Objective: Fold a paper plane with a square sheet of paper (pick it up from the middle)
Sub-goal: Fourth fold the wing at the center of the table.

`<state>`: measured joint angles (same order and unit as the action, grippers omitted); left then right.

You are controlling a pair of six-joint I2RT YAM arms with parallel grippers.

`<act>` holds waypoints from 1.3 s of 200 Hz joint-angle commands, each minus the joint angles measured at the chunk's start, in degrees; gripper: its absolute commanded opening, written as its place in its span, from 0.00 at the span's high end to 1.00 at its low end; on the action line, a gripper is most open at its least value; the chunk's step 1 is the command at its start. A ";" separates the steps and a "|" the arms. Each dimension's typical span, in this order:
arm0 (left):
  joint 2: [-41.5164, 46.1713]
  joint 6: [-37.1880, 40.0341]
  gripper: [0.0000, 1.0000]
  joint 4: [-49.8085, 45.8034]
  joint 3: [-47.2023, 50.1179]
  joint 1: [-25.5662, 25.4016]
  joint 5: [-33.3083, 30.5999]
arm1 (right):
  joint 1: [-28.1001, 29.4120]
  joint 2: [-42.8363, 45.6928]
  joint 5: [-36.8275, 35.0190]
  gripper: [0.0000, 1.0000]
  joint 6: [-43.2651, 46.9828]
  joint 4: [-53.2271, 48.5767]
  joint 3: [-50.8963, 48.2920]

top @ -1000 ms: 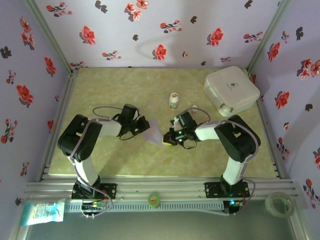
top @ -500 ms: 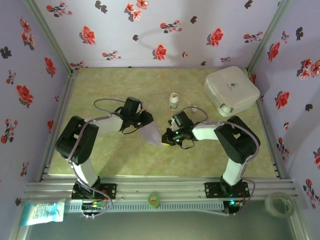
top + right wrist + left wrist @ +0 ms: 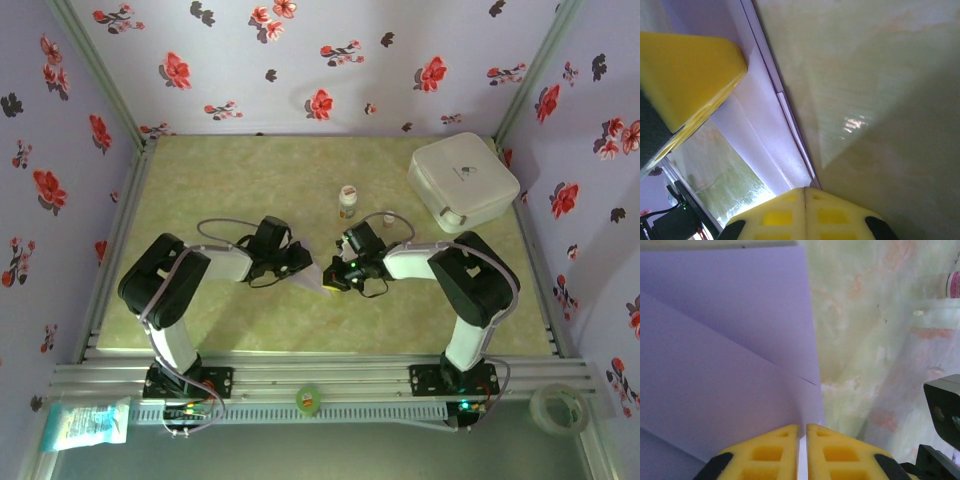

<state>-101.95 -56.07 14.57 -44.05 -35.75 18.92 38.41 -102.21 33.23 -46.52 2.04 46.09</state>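
Lilac paper [image 3: 317, 272] lies between both pincers, its crease running into the right pincer [image 3: 805, 189], which is shut, while the left pincer [image 3: 802, 426] looks pinched shut on the paper's edge.

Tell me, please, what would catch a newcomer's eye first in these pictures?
First, at the middle of the table, the left gripper and the right gripper meet, and both pinch a folded lilac paper. Then come the white box in the far right corner and the lilac walls with red flowers.
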 commanded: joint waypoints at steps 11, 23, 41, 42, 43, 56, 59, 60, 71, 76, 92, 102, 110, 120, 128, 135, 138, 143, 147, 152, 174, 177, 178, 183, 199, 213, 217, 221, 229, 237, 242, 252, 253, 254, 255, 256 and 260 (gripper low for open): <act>-2.26 0.58 0.88 -1.56 1.23 3.00 -4.02 | 0.27 -3.98 -3.00 1.00 0.82 -4.68 -2.22; -2.24 1.02 0.88 -1.50 1.51 4.47 -3.99 | 0.26 -3.89 -3.43 1.00 1.15 -5.11 -2.21; -2.45 1.73 0.88 -0.78 1.89 6.58 -3.76 | 0.26 -4.02 -3.32 1.00 1.16 -5.03 -2.32; -2.50 1.74 0.88 -0.78 1.83 6.71 -3.73 | 0.30 -4.03 -3.34 1.00 1.17 -5.03 -2.32; -2.48 1.75 0.88 -0.77 1.80 6.81 -3.72 | 0.33 -4.00 -3.34 1.00 1.17 -5.03 -2.32; -2.83 2.35 0.88 -0.47 1.47 7.71 -2.40 | 0.29 -3.96 -3.48 1.00 1.17 -5.01 -2.48; -2.93 2.56 0.88 -0.32 1.43 7.84 -2.29 | 0.34 -3.97 -3.52 1.00 1.25 -5.12 -2.57; -2.96 2.60 0.88 -0.28 1.43 7.91 -2.21 | 0.34 -3.96 -3.57 1.00 1.25 -5.16 -2.57; -2.99 3.15 0.88 -0.20 1.35 8.49 -1.79 | 0.30 -3.96 -3.86 1.00 1.39 -5.37 -2.66; -3.03 3.48 0.88 -0.22 1.33 8.77 -1.74 | 0.30 -3.87 -4.01 1.00 1.48 -5.61 -2.67; -3.08 4.82 0.88 0.01 1.49 10.08 -1.52 | 0.28 -3.78 -4.26 1.00 1.95 -6.17 -2.73; -3.19 5.98 0.88 0.58 1.59 11.09 -0.90 | 0.26 -3.72 -4.39 1.00 2.17 -6.39 -2.75; -3.34 6.90 0.87 1.32 1.69 12.08 -0.16 | 0.30 -3.61 -4.41 1.00 2.31 -6.59 -2.76; -3.75 8.74 0.86 2.82 1.51 13.45 2.11 | 0.31 -3.52 -4.40 1.00 2.39 -6.70 -2.79; -4.12 9.89 0.86 3.25 1.18 14.52 3.39 | 0.33 -3.52 -4.33 1.00 2.48 -6.72 -2.90; -4.34 10.39 0.86 3.65 1.00 15.34 4.33 | 0.33 -3.51 -4.47 1.00 2.56 -6.83 -2.95; -4.43 10.66 0.86 3.89 0.91 15.74 4.70 | 0.31 -3.48 -4.49 1.00 2.57 -6.88 -2.97; -4.50 11.02 0.86 3.97 0.85 16.34 5.17 | 0.28 -3.48 -4.49 1.00 2.66 -7.00 -2.94; -4.64 11.16 0.86 3.71 0.66 16.82 5.25 | 0.28 -3.56 -4.46 1.00 2.71 -7.02 -2.91; -4.76 11.18 0.86 3.19 0.49 17.44 5.13 | 0.32 -3.52 -4.49 1.00 2.74 -7.08 -2.89; -5.18 11.03 0.86 1.29 -0.67 19.91 5.28 | 0.31 -3.37 -4.58 1.00 2.62 -7.12 -2.89; -5.21 10.94 0.86 1.08 -0.87 20.22 5.32 | 0.32 -3.30 -4.63 1.00 2.57 -7.07 -2.93; -5.24 10.92 0.86 0.95 -0.91 20.29 5.33 | 0.29 -3.28 -4.65 1.00 2.57 -7.11 -2.93; -5.48 11.01 0.86 0.00 -1.48 20.69 5.27 | 0.28 -3.26 -4.61 1.00 2.58 -7.14 -2.85; -5.97 11.36 0.86 -3.50 -3.50 21.94 4.94 | 0.30 -3.13 -4.49 1.00 2.75 -7.49 -2.52; -5.59 11.60 0.86 -5.14 -5.00 22.54 4.79 | 0.35 -3.06 -4.40 1.00 2.88 -7.83 -2.36; -5.42 11.64 0.86 -5.41 -5.36 22.63 4.85 | 0.31 -3.01 -4.33 1.00 2.88 -7.92 -2.32; -5.22 11.64 0.86 -5.84 -5.78 22.57 4.89 | 0.34 -2.93 -4.30 1.00 2.93 -8.01 -2.23; -4.66 11.68 0.86 -7.00 -6.81 22.64 5.29 | 0.34 -2.84 -4.36 1.00 2.93 -8.15 -2.15; -3.84 11.67 0.86 -7.68 -7.56 22.51 5.72 | 0.33 -2.75 -4.46 1.00 2.99 -8.23 -2.01; -3.22 11.60 0.86 -8.19 -8.00 22.40 5.71 | 0.35 -2.66 -4.42 1.00 3.02 -8.37 -1.86; -1.78 11.50 0.85 -9.29 -8.62 22.34 5.78 | 0.35 -2.72 -4.56 1.00 2.92 -8.46 -1.57; -1.64 11.51 0.85 -9.38 -8.65 22.32 5.69 | 0.35 -2.68 -4.57 1.00 2.92 -8.46 -1.55; -1.48 11.51 0.85 -9.47 -8.67 22.31 5.69 | 0.35 -2.70 -4.57 1.00 2.93 -8.46 -1.54; -1.31 11.51 0.85 -9.56 -8.72 22.30 5.69 | 0.35 -2.72 -4.53 1.00 2.93 -8.50 -1.53; -1.14 11.56 0.85 -9.69 -8.74 22.26 5.69 | 0.35 -2.68 -4.56 1.00 2.93 -8.53 -1.44; -0.52 11.52 0.84 -10.08 -8.84 22.23 5.53 | 0.35 -2.70 -4.55 1.00 2.91 -8.55 -1.35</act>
<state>-105.69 -46.50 9.26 -50.76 -13.85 26.98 38.41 -103.18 33.61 -45.01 4.36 46.19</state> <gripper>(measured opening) 0.150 0.046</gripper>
